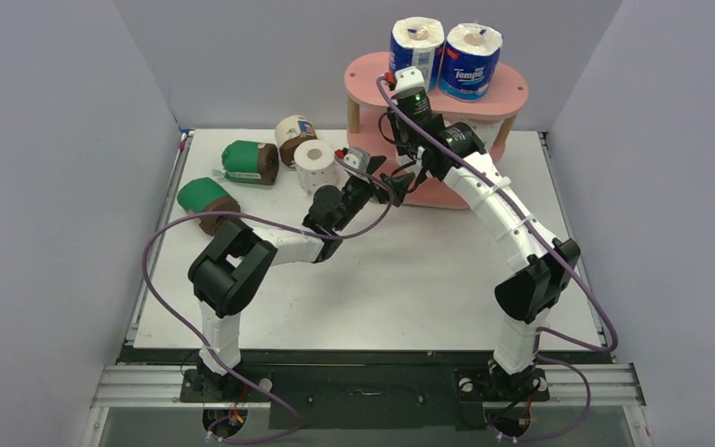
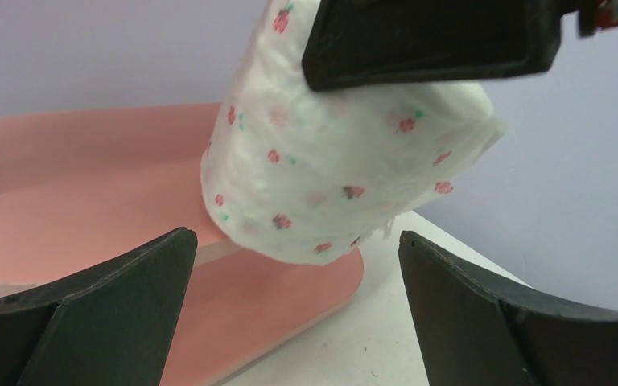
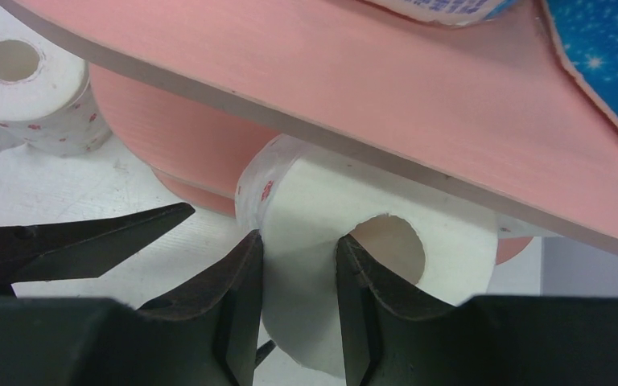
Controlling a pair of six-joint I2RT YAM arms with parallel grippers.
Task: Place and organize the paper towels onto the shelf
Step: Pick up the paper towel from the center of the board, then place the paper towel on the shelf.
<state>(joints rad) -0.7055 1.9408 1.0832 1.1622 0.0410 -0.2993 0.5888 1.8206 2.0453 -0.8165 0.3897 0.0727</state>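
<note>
Evidently handles as light, soft and easily crushed, so suits a hold through the core wall: pink-dotted roll (image 3: 314, 201) clenched in the right pincer (image 3: 299, 249), one finger inside the hole, tilted at the edge of the shelf (image 3: 354, 88) beneath an upper board, left pincer (image 2: 295, 241) released just below.
</note>
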